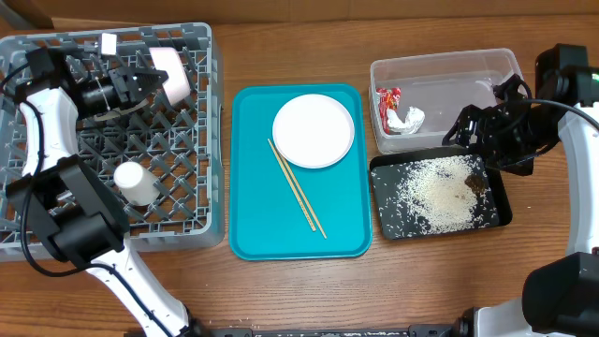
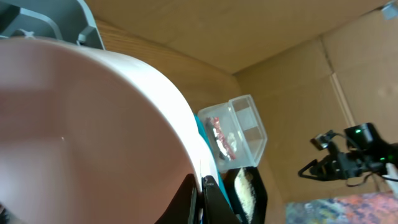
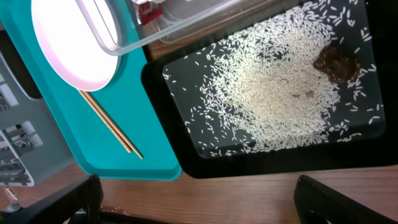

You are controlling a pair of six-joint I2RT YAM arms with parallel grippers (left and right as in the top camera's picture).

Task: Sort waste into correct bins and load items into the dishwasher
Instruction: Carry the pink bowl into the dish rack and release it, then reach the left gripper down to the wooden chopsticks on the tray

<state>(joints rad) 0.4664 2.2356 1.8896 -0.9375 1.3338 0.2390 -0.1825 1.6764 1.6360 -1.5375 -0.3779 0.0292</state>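
Observation:
My left gripper (image 1: 150, 80) is shut on the rim of the small pink bowl (image 1: 170, 73) and holds it tilted over the grey dish rack (image 1: 201, 140). The bowl (image 2: 87, 137) fills the left wrist view, with the jaws (image 2: 202, 194) pinching its edge. A white cup (image 1: 136, 183) stands in the rack. The white plate (image 1: 314, 129) and chopsticks (image 1: 297, 187) lie on the teal tray. The clear tub (image 1: 445, 65) holds the red wrapper (image 1: 387, 97) and tissue (image 1: 409, 120). The black tray (image 1: 501, 211) holds rice (image 3: 273, 93) and a brown scrap (image 3: 337, 62). My right gripper (image 1: 473, 136) is open and empty above it (image 3: 199, 205). The grey-blue bowl is out of view.
The teal serving tray (image 1: 253, 206) lies between the rack and the bins. The black tray touches the clear tub's near side. Bare wooden table runs along the front edge (image 3: 249, 193). Cardboard walls (image 2: 280, 37) stand behind the table.

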